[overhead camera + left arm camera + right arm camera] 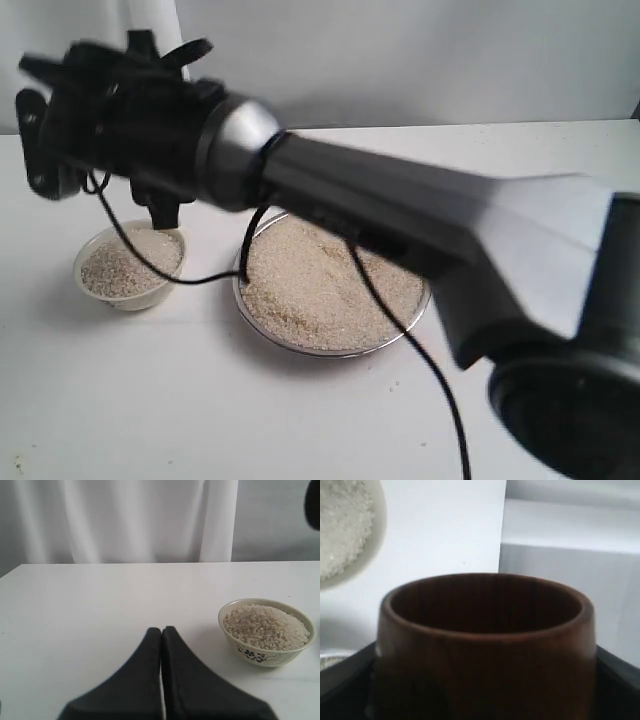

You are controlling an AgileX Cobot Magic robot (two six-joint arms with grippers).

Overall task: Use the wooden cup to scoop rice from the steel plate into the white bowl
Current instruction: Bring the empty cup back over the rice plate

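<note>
Wooden cup (pixel 485 645) is pinched between the right gripper's (pixel 482 695) 2 black fingers, raised close by the white bowl (pixel 130 268) at the scene's left. That spot suits tipping into the bowl, though the cup's dark inside looks empty. Rice (pixel 330 285) lies as a broad pale layer on the steel plate (pixel 330 352), right of the bowl, which is heaped approx. to its rim. Left gripper (pixel 161 632) idles w/ fingers pressed together on nothing, prob. parked clear of the reach.

right arm (pixel 400 210): silver-grey shell, black joints | cable (pixel 435 372): thin, black | left tool (pixel 161 635): matte black, tapered
</note>
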